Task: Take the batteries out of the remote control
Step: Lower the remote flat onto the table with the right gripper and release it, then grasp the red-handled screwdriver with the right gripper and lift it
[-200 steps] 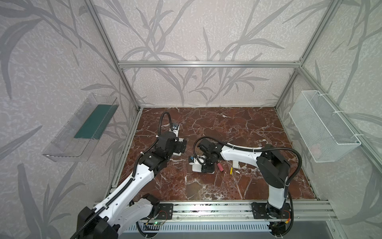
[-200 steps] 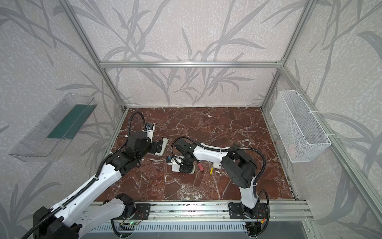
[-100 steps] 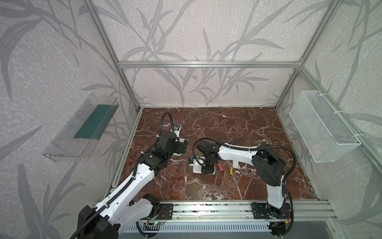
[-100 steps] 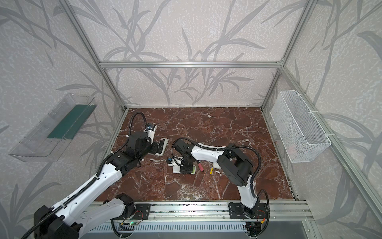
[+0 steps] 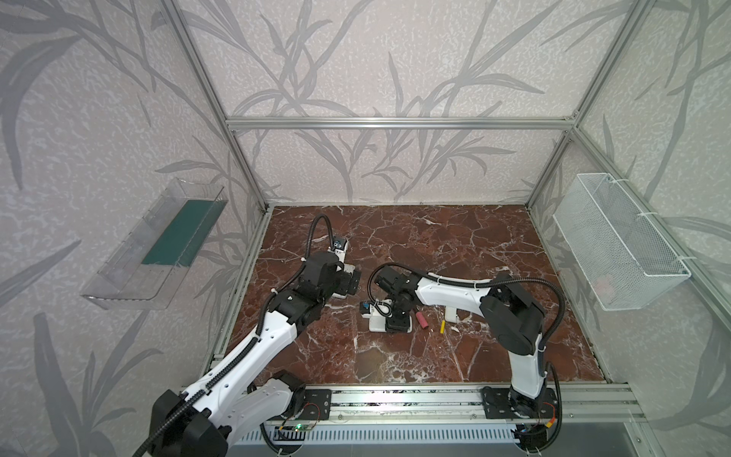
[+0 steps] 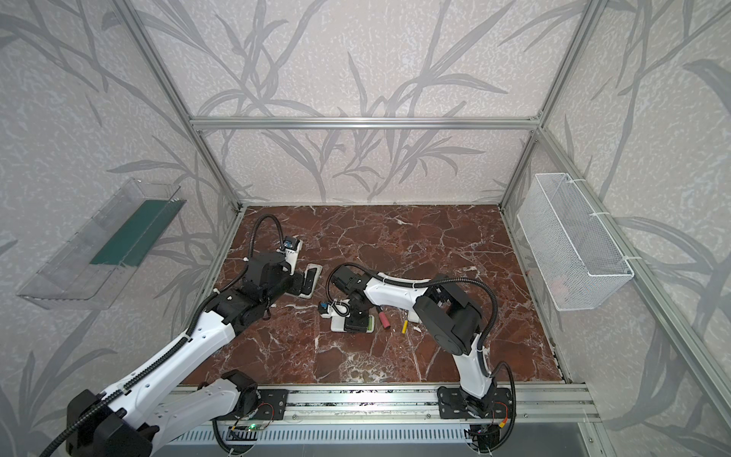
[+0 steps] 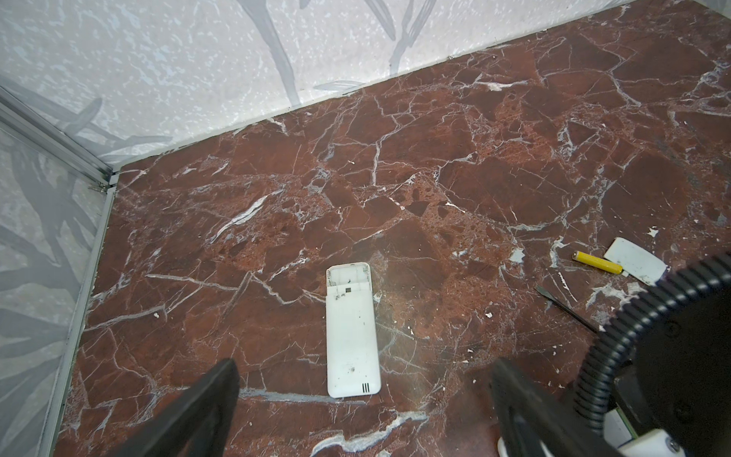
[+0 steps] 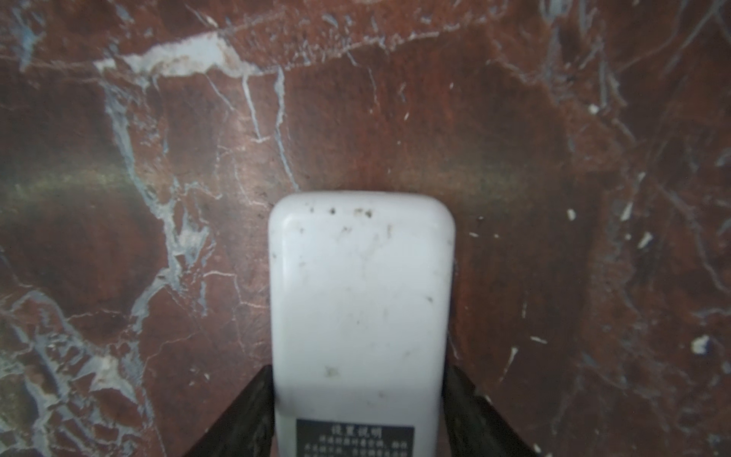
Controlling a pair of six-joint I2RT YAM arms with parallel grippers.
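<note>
A white remote control lies back up on the marble floor, and my right gripper is opening across its width, both fingers at its sides. In a top view this remote shows a lime green strip at its end beside the gripper. A second white remote lies back up with its open compartment empty. My left gripper hovers open over it, fingers wide on both sides. One yellow battery lies loose on the floor.
A screwdriver with a pink-red handle lies between the remote at my right gripper and the yellow battery. A white cover sits beside that battery. A wire basket hangs on the right wall, a clear shelf on the left.
The right arm's elbow has shifted slightly to the left. Both remotes and the left arm stay where they were.
</note>
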